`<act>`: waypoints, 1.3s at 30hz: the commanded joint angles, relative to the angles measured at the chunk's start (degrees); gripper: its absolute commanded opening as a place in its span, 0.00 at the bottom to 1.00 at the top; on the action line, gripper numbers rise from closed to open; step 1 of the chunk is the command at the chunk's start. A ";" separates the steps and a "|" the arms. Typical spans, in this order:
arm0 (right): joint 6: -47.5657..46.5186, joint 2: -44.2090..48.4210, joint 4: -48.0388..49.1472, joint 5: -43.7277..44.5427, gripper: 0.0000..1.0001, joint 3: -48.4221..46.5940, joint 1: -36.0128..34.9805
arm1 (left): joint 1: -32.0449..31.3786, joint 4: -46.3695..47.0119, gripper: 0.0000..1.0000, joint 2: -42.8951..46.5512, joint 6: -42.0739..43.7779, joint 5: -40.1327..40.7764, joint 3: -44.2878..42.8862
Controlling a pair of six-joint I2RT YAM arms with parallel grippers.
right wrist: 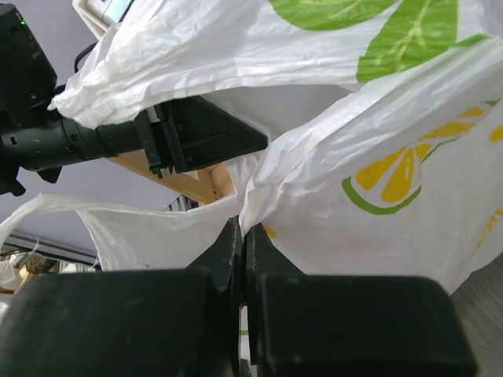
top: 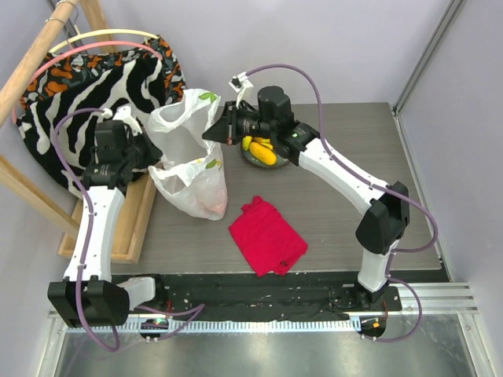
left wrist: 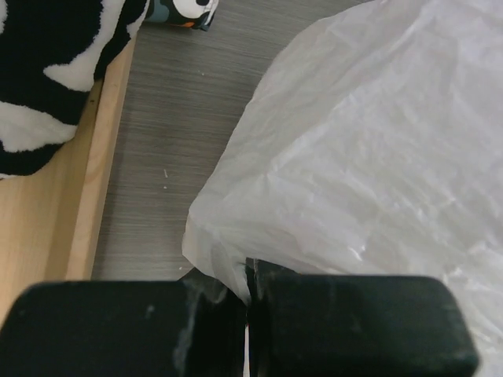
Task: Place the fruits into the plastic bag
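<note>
Right gripper (right wrist: pixel 240 229) pinching bag (right wrist: pixel 369 110), bananas (top: pixel 262 149) on plate (top: pixel 249 161)

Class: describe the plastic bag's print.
The plastic bag shows yellow citrus slices and green leaves on white; clearest in the right wrist view.

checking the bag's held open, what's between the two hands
The plastic bag: the left hand and right hand each pinch its edge, and its film spans the gap, clearest in the top view.

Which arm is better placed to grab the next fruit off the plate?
Right, probably: the right fingers pinch the plastic bag beside the plate of bananas; the left fingers hold its far side.
</note>
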State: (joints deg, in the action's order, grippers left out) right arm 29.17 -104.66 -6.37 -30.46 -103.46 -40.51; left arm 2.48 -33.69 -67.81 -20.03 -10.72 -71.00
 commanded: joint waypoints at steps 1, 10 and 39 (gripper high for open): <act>1.33 -4.12 1.72 0.84 0.01 -1.65 0.34 | 0.95 1.62 0.00 -1.00 2.36 -1.67 0.33; 2.83 -7.31 -0.92 3.38 0.25 -1.75 1.23 | 0.95 0.12 0.00 -3.55 5.00 -2.02 1.92; -21.67 13.97 -2.58 24.90 0.85 19.35 7.64 | 1.39 -0.15 0.00 -4.26 4.65 -4.04 3.50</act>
State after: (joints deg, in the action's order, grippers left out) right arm 14.06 -90.37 -6.00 -13.50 -85.19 -33.36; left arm 3.53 -34.63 -72.27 -15.62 -12.86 -67.59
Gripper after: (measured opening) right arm 0.872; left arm 0.014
